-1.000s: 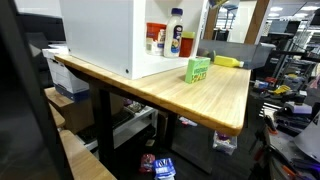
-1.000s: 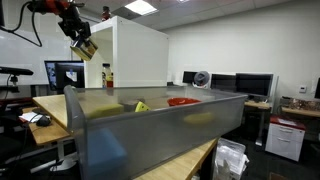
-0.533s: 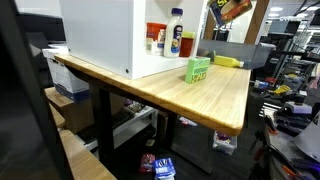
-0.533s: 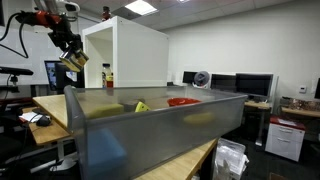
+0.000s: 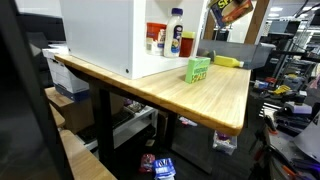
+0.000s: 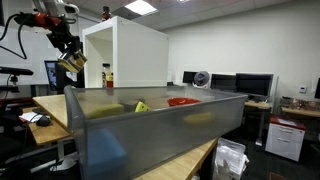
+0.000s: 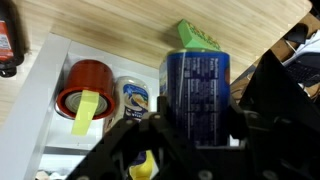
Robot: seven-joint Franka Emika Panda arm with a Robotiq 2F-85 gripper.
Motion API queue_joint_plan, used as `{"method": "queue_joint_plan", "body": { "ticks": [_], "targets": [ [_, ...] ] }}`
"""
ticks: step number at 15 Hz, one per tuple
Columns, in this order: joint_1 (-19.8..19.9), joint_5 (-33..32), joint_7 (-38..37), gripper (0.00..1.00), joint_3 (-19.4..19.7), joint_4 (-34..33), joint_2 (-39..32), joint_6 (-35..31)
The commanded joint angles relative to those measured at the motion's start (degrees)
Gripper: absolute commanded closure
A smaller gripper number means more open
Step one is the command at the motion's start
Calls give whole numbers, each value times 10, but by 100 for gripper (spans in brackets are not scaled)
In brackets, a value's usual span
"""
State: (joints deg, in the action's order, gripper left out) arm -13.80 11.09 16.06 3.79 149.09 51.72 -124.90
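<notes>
Black fingers point(image 7: 268, 100) of the end effector point(image 7: 197, 118) are pressed against both sides of a can point(image 7: 197, 80). The can is blue with small writing on it, and it is held tilted between them. The can is lifted high in the air, well above the bench point(image 5: 205, 100), as is seen in both exterior views. The arm point(image 6: 45, 18) is stretched out well below the ceiling lights.

Right under the can, in the wrist view, a green box point(image 7: 198, 36) is seen on the wooden bench. Beside it a white cupboard point(image 5: 100, 35) is set on the bench, open at one side. Inside the cupboard a white bottle point(image 7: 135, 97) with a blue label is stood. Next to it a jar point(image 7: 88, 85) with a red lid is placed, and something yellow is laid across that lid. A dark bottle point(image 7: 8, 40) is seen at the edge of the wrist view, apart from the others. A yellow thing point(image 5: 228, 61) is laid on the bench behind the green box. A big grey bin point(image 6: 160, 130) is seen up close in an exterior view.
</notes>
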Motion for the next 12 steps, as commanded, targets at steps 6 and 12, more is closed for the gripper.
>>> {"method": "queue_joint_plan", "body": {
  "ticks": [6,12],
  "targets": [
    [-7,13,-1,70,-12,26,6,-30],
    [-30,49,-61,70,-58,63,28,-71]
  ]
}}
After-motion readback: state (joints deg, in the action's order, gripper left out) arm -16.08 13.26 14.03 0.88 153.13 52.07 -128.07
